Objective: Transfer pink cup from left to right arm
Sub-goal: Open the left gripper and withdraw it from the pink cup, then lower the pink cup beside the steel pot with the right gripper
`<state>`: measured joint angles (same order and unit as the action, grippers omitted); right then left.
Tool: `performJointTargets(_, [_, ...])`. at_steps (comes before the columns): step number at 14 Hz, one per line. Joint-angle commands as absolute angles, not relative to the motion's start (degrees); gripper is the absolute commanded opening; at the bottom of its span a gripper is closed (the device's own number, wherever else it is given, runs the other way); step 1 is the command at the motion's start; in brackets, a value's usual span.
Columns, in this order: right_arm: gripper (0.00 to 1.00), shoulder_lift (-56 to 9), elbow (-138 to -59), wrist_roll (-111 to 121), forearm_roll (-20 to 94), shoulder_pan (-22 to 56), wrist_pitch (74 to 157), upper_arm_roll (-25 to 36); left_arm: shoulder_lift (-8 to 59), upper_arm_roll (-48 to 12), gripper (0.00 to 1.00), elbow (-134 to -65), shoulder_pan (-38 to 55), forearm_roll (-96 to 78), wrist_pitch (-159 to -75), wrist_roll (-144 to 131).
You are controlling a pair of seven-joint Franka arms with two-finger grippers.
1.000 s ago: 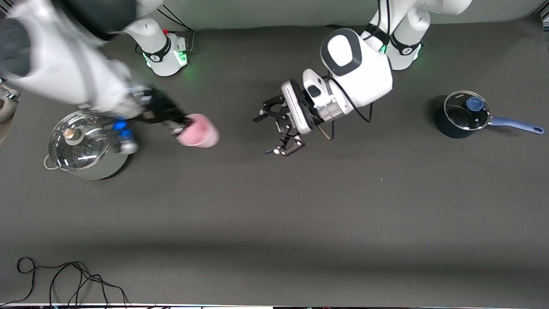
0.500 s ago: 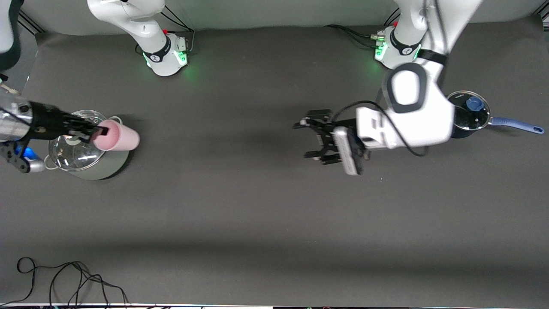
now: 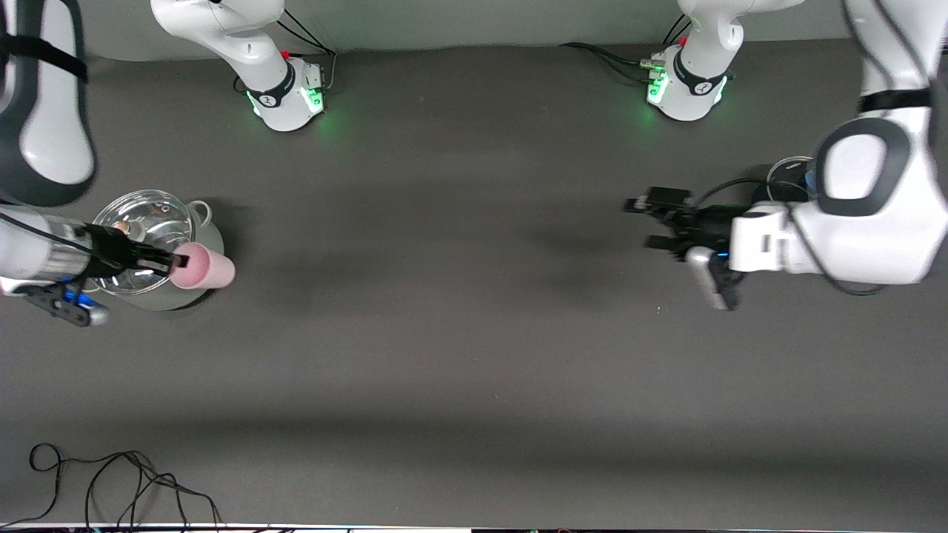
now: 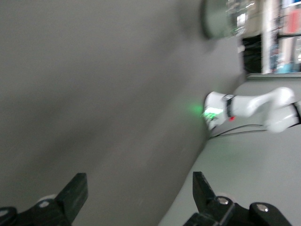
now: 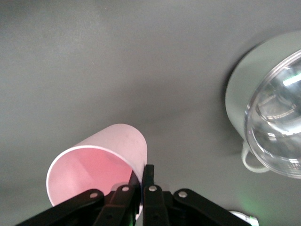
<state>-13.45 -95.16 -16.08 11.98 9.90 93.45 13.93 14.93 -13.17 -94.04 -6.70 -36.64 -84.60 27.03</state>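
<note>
Both arms have swung apart since half a second ago. My right gripper (image 3: 175, 260) pinches the rim of the small pale-pink plastic cup (image 3: 205, 268), one finger inside, holding it sideways over the lidded steel pot (image 3: 194, 231) at its end. Handover looks done. Left gripper (image 3: 646, 223) hangs empty, jaws spread, near the blue saucepan (image 3: 764, 194), clear of the exchange.

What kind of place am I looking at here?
Probably a robotics lab, not a kitchen: two white arms are bolted to a dark-covered table, the right gripper holds a pink cup beside a steel pot, and loose cables trail at the table's edge.
</note>
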Motion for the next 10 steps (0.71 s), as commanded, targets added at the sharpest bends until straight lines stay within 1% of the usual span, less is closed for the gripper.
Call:
performJointTargets(1, [0.0,-10.6,-103.7,-12.1,11.0,10.5,101.9,14.2,15.1,-13.9,0.99,-88.9,-9.5,-22.6,-78.3,22.6])
performJointTargets(4, [0.0,-10.8,-111.2,-8.6,11.0,10.5,113.3,14.2,14.2,-14.0,1.0,-87.9,-9.5,-6.7,-77.3,22.6])
performJointTargets(6, [0.0,-12.4,-116.7,-7.8,11.0,10.5,122.7,14.1,12.2,-13.4,1.0,-87.4,-10.5,-3.7,-77.3,19.8])
performJointTargets(7, [0.0,-12.9,-119.2,-7.0,11.0,10.6,127.4,14.1,12.1,-12.8,1.0,-86.0,-11.6,-3.7,-76.9,17.0])
performJointTargets(8, [0.0,-14.0,-120.8,-6.6,11.0,10.6,130.9,14.0,12.1,-12.6,1.0,-85.1,-12.1,-3.4,-76.7,15.0])
performJointTargets(10, [0.0,-16.1,-122.4,-5.8,11.7,10.5,135.3,14.0,11.4,-12.1,1.0,-84.8,-12.2,-1.3,-76.3,9.1])
